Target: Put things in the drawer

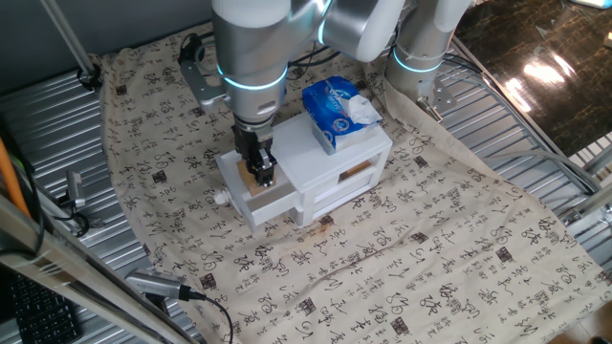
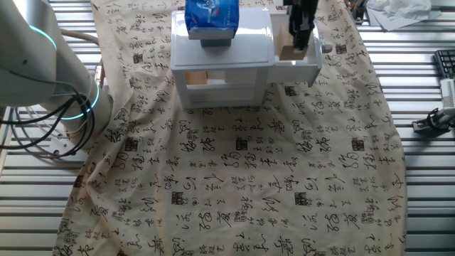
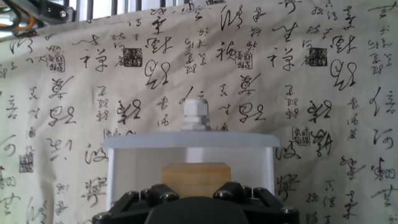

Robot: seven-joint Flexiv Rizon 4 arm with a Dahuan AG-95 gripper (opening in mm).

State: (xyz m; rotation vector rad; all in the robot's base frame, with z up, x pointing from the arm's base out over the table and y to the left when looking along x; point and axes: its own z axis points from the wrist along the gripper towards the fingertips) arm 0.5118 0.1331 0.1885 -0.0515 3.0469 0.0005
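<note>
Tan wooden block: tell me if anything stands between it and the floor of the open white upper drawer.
Nothing visible does. The tan wooden block sits at the black two-finger gripper, already inside the walls of the pulled-out white upper drawer; no lid or other object shows beneath it.

My arm (image 1: pixel 251 43) is built of fat, glossy silver-grey segments, with a glowing cyan ring at each joint I can see. The gripper (image 1: pixel 260 168) under the wrist is black and boxy, and in the hand view I see small screw heads across its black housing. Dark cables trail from the base (image 2: pixel 67 121).
</note>
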